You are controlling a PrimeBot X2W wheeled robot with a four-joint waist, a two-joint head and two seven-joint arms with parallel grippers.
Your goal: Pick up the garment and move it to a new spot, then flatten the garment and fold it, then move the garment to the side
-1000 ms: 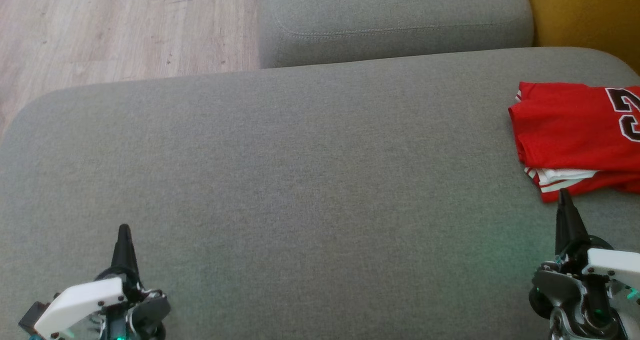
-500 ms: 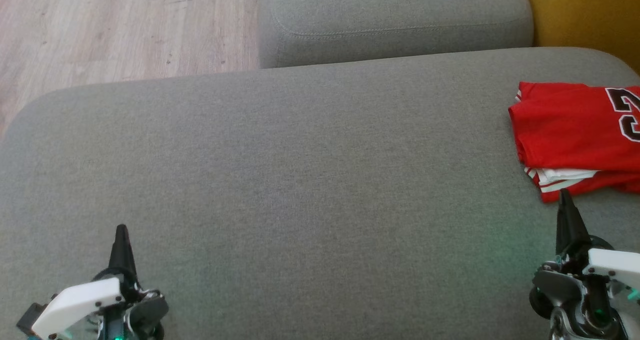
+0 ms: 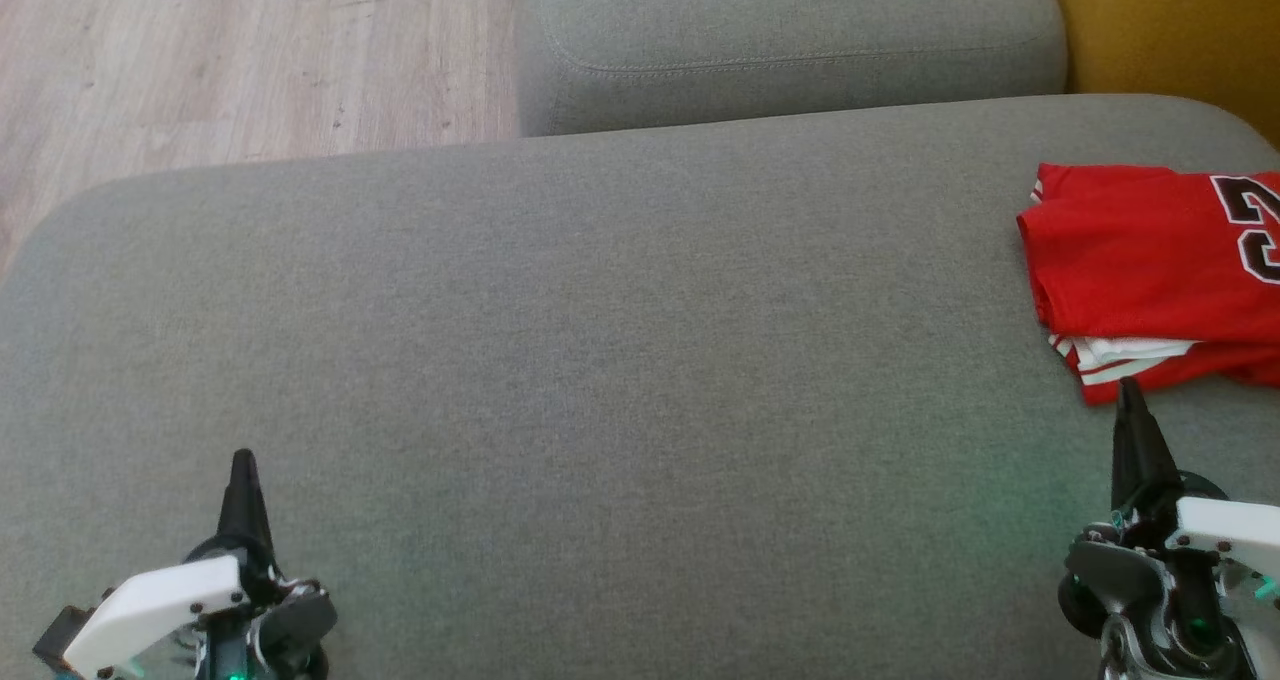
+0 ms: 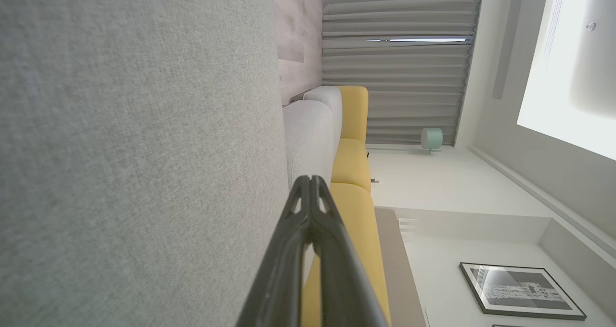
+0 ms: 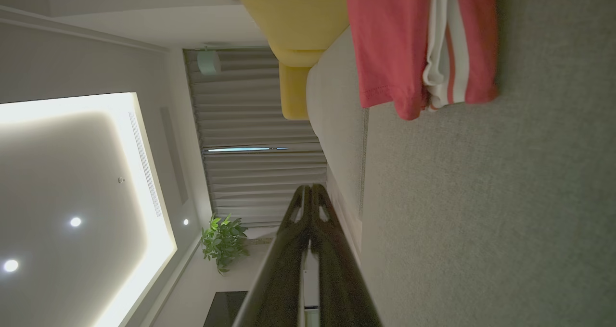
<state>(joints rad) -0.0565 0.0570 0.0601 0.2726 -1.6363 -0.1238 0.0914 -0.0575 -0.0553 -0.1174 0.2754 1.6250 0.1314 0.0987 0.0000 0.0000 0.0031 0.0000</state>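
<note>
Head view: a wide grey cushion [image 3: 600, 360] carries the garment [image 3: 1150, 270], red and folded, at its right edge, partly cut off by the picture's border. A dark numeral shows on the top layer, and white-striped trim sticks out along the garment's near side. The left gripper [image 3: 243, 457] sits over the cushion's near left corner, fingers pressed together into one point, holding nothing. The right gripper [image 3: 1128, 387] sits at the near right, fingers likewise together and empty, its tip lining up with the garment's near hem. A second cushion [image 3: 790, 40] lies beyond the far edge, with wooden floor [image 3: 200, 50] to its left.

Left wrist view: the left gripper [image 4: 312, 180] has its two fingers meeting at the tip, nothing between them, beside the bare cushion [image 4: 134, 149]. Past it are a yellow seat [image 4: 353, 173], a grey curtain [image 4: 399, 77] and a framed picture [image 4: 522, 288].

Right wrist view: the right gripper [image 5: 310, 188] is pinched together and empty. The garment [image 5: 399, 43] lies on the cushion [image 5: 481, 197] ahead of the tip, clearly apart from it, its striped trim showing between red layers. A plant [image 5: 222, 240] stands in the room behind.
</note>
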